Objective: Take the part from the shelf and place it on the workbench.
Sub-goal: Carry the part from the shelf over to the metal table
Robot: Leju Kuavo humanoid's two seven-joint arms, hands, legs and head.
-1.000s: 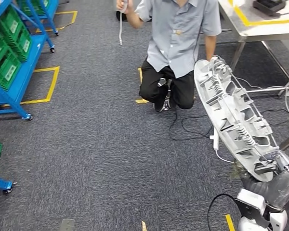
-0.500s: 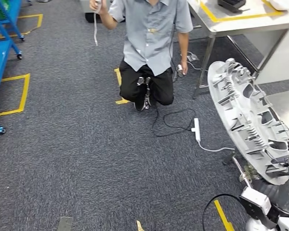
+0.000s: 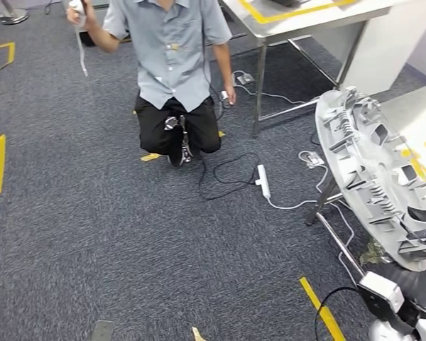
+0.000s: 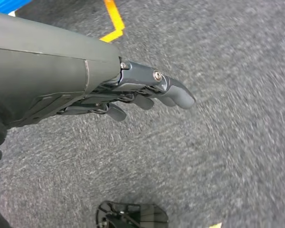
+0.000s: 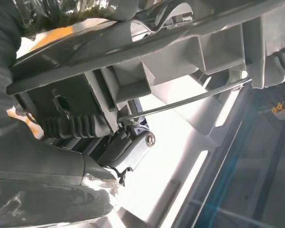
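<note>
Right hand (image 3: 422, 245) grips the near end of the grey ribbed plastic part (image 3: 377, 170), fingers wrapped under its rim; the part slants up and away from the hand, its far end over the white workbench (image 3: 414, 117) edge. Left hand (image 4: 148, 92) hangs over grey carpet (image 3: 93, 227), fingers straight and slightly apart, holding nothing. Beyond the part, a person (image 3: 170, 64) kneels beside a white power strip (image 3: 263, 181).

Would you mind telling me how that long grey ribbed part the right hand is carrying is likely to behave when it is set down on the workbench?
The part looks like rigid moulded plastic with ribs, so probably stiff and fairly light. Held at one end by the right hand, its long overhang may swing. Its curved outer face could rock on the workbench.
</note>
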